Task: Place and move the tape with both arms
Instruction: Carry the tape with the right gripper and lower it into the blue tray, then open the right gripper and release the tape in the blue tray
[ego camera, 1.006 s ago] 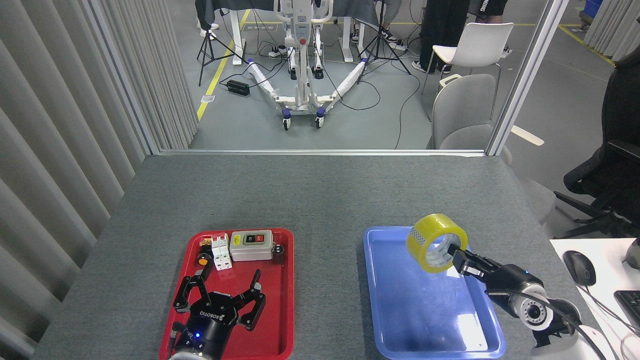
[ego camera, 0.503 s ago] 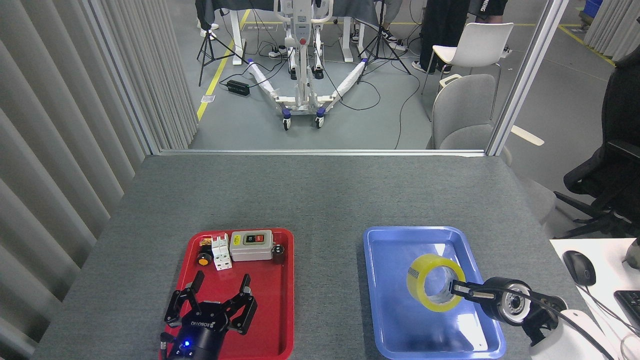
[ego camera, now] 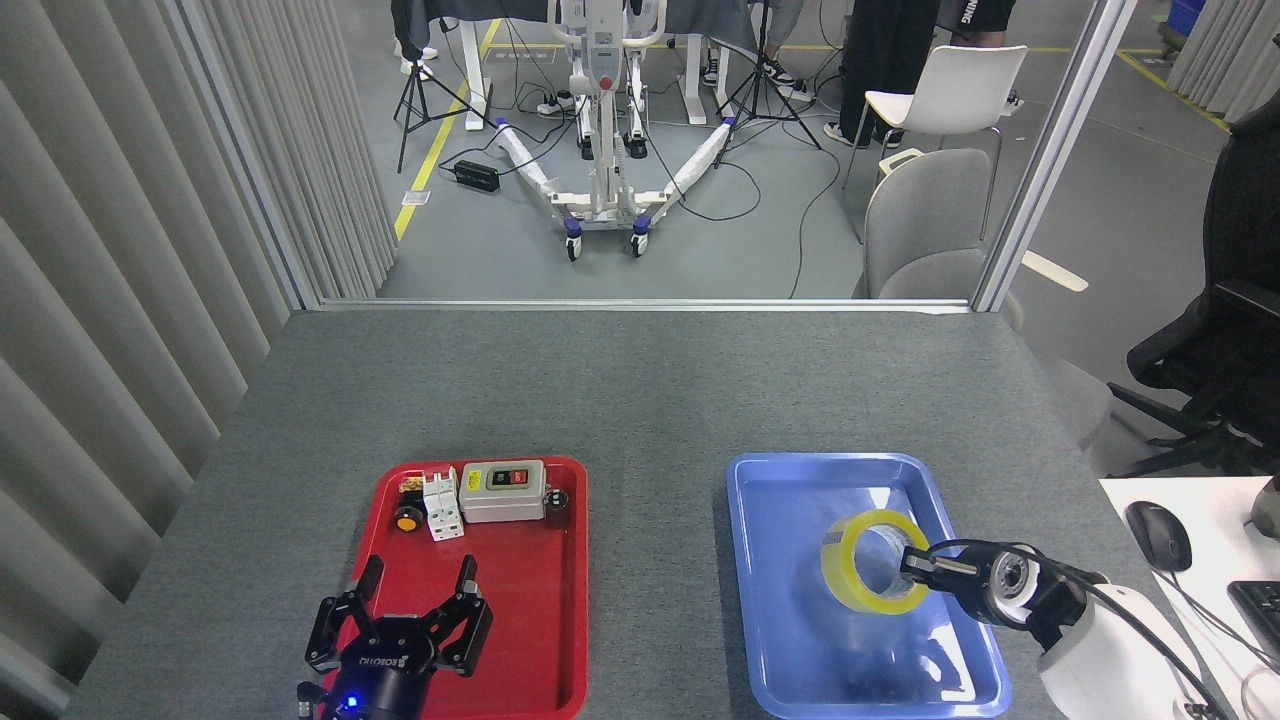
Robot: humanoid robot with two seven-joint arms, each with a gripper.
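Over the blue tray (ego camera: 790, 480), right gripper (ego camera: 915, 560) clasps translucent yellow tape (ego camera: 850, 585); left gripper (ego camera: 400, 625) spread.

The right gripper (ego camera: 915, 563) has lowered the tape (ego camera: 872, 560) into the blue tray (ego camera: 790, 640); the left gripper (ego camera: 415, 615) has retracted toward the near edge.

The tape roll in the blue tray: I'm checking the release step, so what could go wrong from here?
1. The tape stands tilted on its edge in the blue tray, so on release it may roll or topple.
2. The right gripper has a finger through the core; pulling back could drag the roll along.
3. The left gripper hangs open over the red tray, near the switch box.
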